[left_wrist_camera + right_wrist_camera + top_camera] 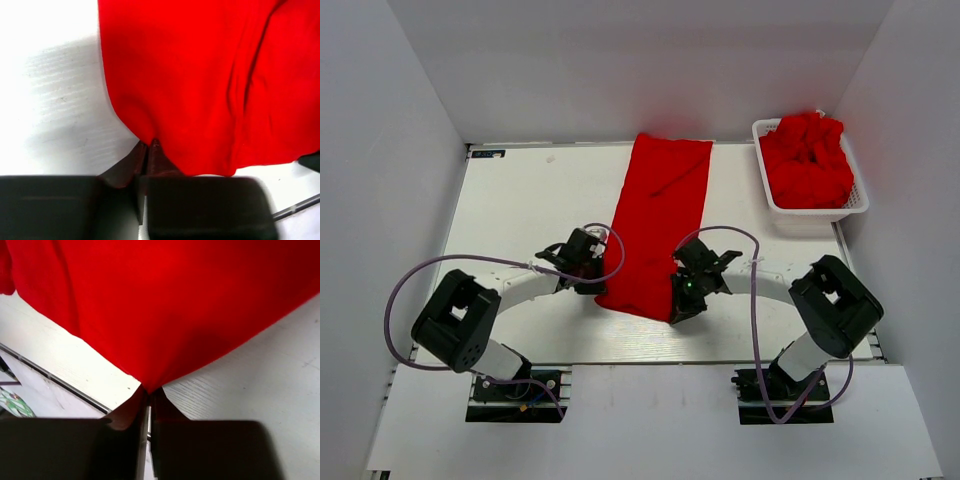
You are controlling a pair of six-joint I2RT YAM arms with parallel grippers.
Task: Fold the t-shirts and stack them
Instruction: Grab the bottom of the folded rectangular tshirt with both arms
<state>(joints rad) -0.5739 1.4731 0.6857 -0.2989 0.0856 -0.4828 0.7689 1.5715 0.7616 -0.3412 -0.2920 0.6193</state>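
Note:
One red t-shirt [656,220] lies on the white table [520,200] as a long narrow strip running from the far edge toward the arms. My left gripper [592,285] is shut on the strip's near left corner; in the left wrist view the cloth [210,80] is pinched at the fingertips [149,145]. My right gripper [682,308] is shut on the near right corner; in the right wrist view the cloth [165,305] is drawn to a point between the fingertips [151,390]. More red shirts [808,158] are heaped in the basket.
A white slatted basket [810,210] stands at the far right of the table, by the right wall. White walls close in the left, far and right sides. The table's near edge [55,380] runs just behind my right gripper.

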